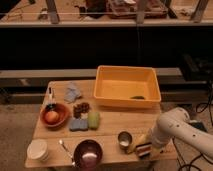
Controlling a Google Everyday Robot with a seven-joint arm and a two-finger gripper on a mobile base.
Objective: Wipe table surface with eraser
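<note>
Wooden desk [112, 122], light planks: your work surface, carrying every item listed below.

- Eraser [143, 150]: striped block, moving with your gripper over the desk at its front right corner, close to the front edge. This is your task item.
- Gripper [147, 143]: at the end of your white arm [175, 130], which reaches in from the right. It is down at the eraser, with its fingers closed on the block.
- Yellow stick [136, 143]: just left of the eraser, lying at a slant.
- Metal cup [124, 139]: beside the stick, on its left.
- Yellow bin [107, 90]: back right of the desk, with a small green item [137, 97] inside.
- Dark red bowl [88, 153]: front centre.
- Spoon [65, 149]: just left of that bowl.
- White bowl [37, 149]: front left corner.
- Orange bowl [61, 119]: left side, with a round orange fruit [51, 116] in it.
- Blue sponge [77, 124] and green sponge [93, 119]: side by side at mid-desk, well apart from your eraser.
- Brown lump [81, 107]: just behind the sponges; you cannot tell what it is.
- Blue-grey cloth [73, 92]: back left.
- Small dark bottle [50, 96]: upright, behind the orange bowl.
</note>
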